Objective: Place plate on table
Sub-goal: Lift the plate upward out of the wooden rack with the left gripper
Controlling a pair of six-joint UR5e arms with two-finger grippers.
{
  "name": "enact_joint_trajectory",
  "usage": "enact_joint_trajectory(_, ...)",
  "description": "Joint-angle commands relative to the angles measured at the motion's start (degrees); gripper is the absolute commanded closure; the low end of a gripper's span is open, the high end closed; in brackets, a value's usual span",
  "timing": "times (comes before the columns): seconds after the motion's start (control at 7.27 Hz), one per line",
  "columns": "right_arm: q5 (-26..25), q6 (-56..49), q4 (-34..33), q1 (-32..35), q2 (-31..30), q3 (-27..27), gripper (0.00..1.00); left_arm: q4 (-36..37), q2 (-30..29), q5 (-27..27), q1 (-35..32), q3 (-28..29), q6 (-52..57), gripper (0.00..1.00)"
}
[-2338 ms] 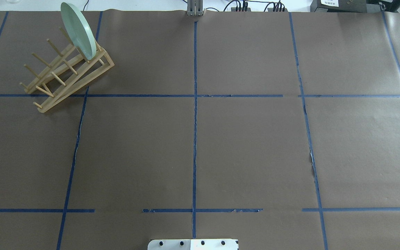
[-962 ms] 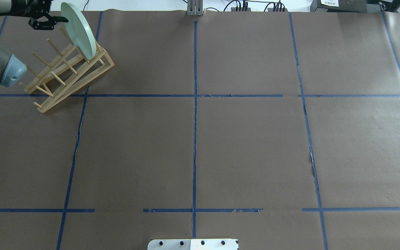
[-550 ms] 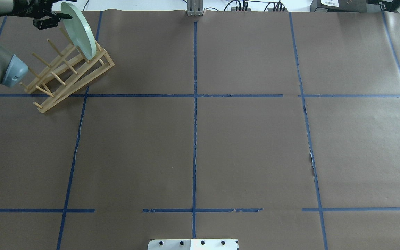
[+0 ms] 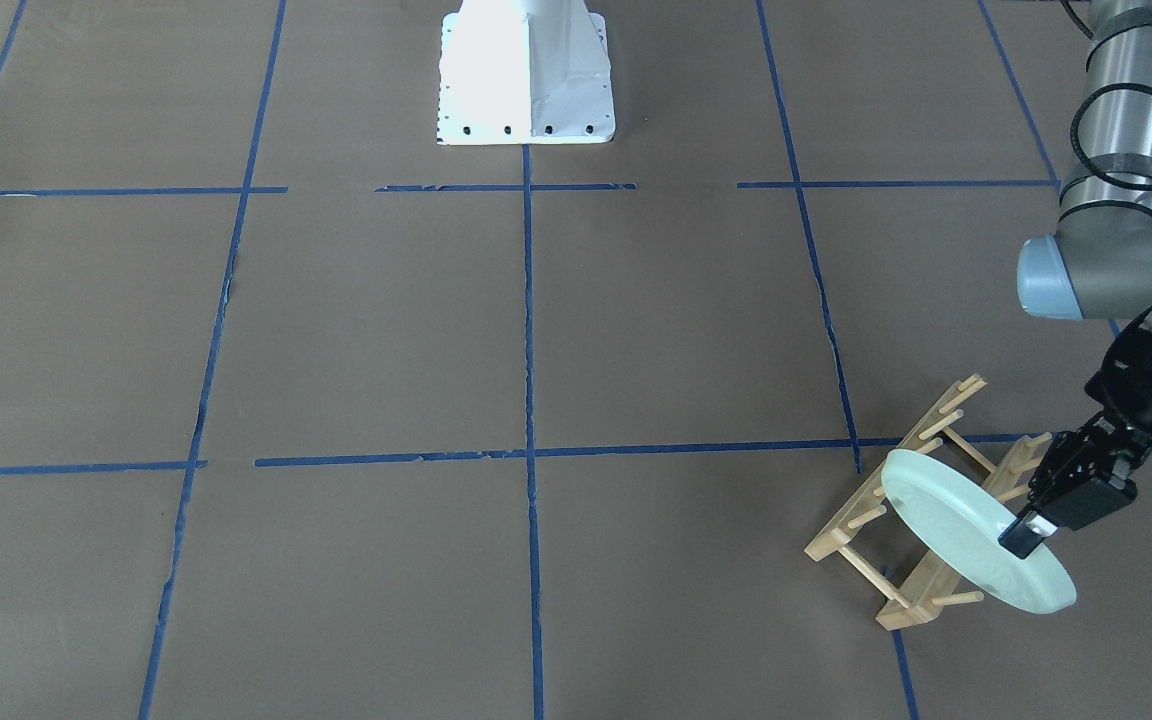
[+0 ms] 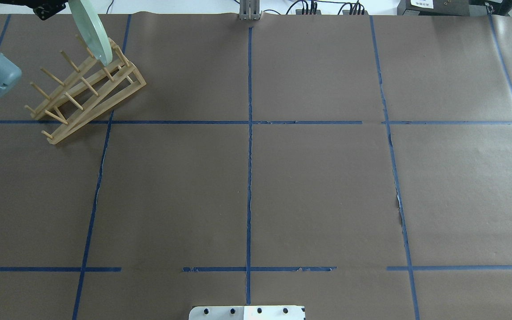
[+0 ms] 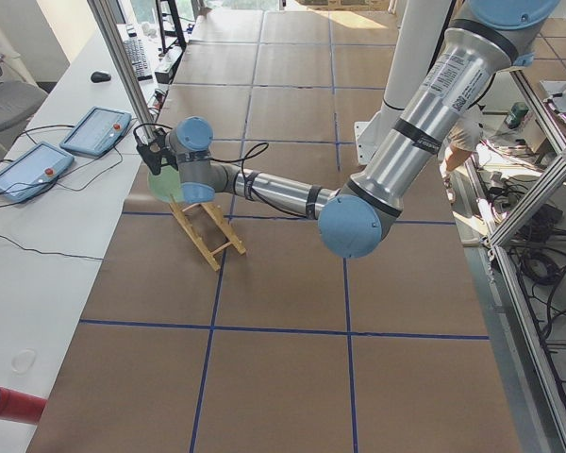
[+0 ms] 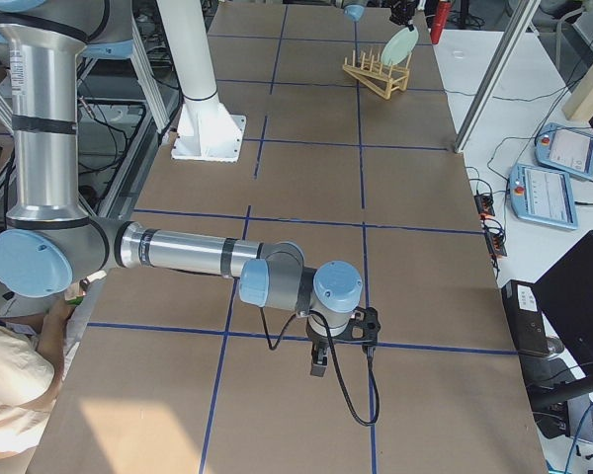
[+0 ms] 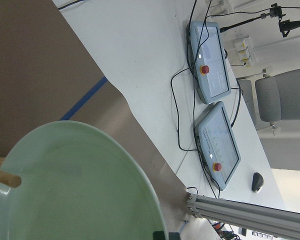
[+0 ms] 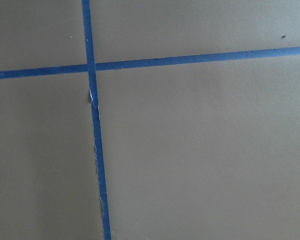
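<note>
Fingers of the left arm (image 4: 1021, 533) clamp the rim of the round pale mint-green plate (image 4: 956, 540), at the lower right of the front-facing view (far upper left from overhead). The plate hangs steeply tilted over one end of the light wooden peg rack (image 4: 904, 611); whether it touches the pegs I cannot tell. The rack stands on the matte brown table (image 4: 536, 330) crossed by blue tape lines. Fingers of the right arm (image 7: 317, 369) point down at the table, low in the right-side view; clenched or released, I cannot tell.

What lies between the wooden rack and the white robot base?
Nothing: between wooden rack and white robot base, the front-facing view shows bare table with blue tape lines.
</note>
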Motion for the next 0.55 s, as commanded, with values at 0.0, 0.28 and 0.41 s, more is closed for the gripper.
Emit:
enact_joint_trajectory(0.0, 0.00, 0.00, 0.00, 0.00, 0.00, 0.00, 0.00, 8.42, -0.31, -5.67, -4.80, -8.23, -0.56, 1.00)
enact_joint_trajectory(0.28, 0.00, 0.00, 0.00, 0.00, 0.00, 0.00, 0.00, 19.82, -3.63, -6.90, -3.51, -14.49, -4.08, 1.00)
enact_joint_trajectory(0.41, 0.00, 0.00, 0.00, 0.00, 0.00, 0.00, 0.00, 27.90, -6.35, -6.91, -0.37, -17.30, -3.99, 1.00)
